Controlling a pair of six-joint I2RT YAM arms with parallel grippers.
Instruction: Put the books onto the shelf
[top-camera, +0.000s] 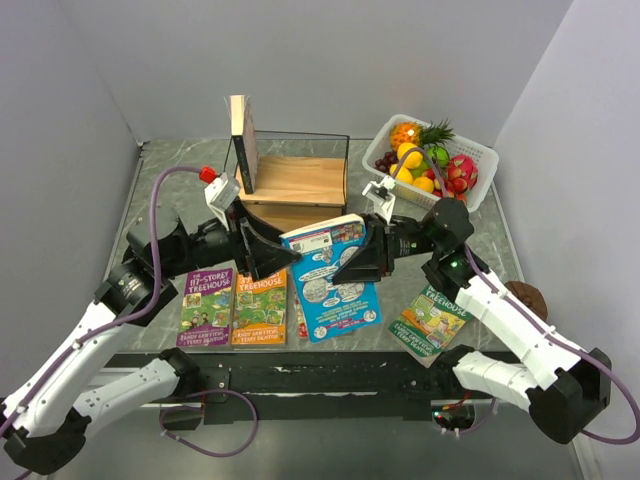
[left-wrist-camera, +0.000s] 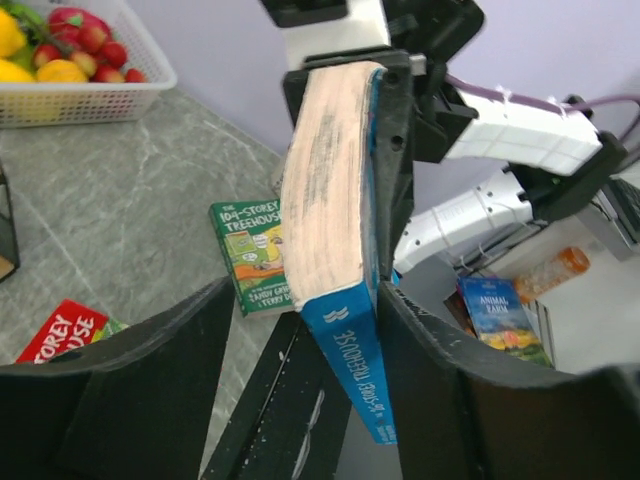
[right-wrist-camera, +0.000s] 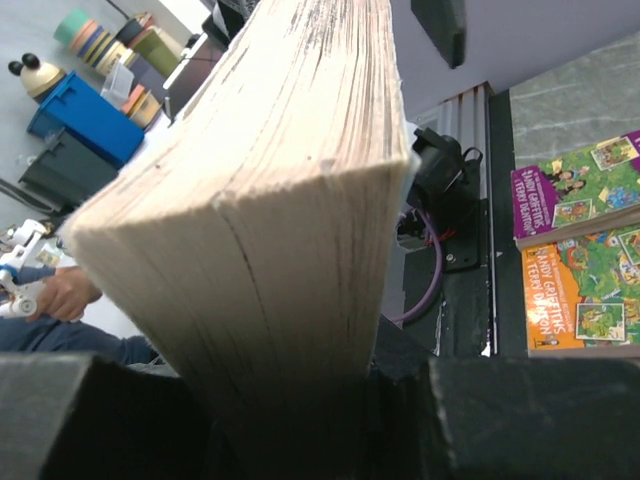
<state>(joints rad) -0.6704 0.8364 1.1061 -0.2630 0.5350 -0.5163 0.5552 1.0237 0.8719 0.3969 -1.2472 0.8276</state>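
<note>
A blue book hangs tilted in the air in front of the shelf. My right gripper is shut on its right edge, and the page block fills the right wrist view. My left gripper is open around the book's spine end: one finger lies against the cover and a gap shows on the other side. One book stands upright on the shelf's left end. Purple, orange and green books lie flat on the table. A red one peeks out below.
A white basket of fruit stands at the back right, next to the shelf. A brown round object sits by the right arm. A black rail runs along the near edge.
</note>
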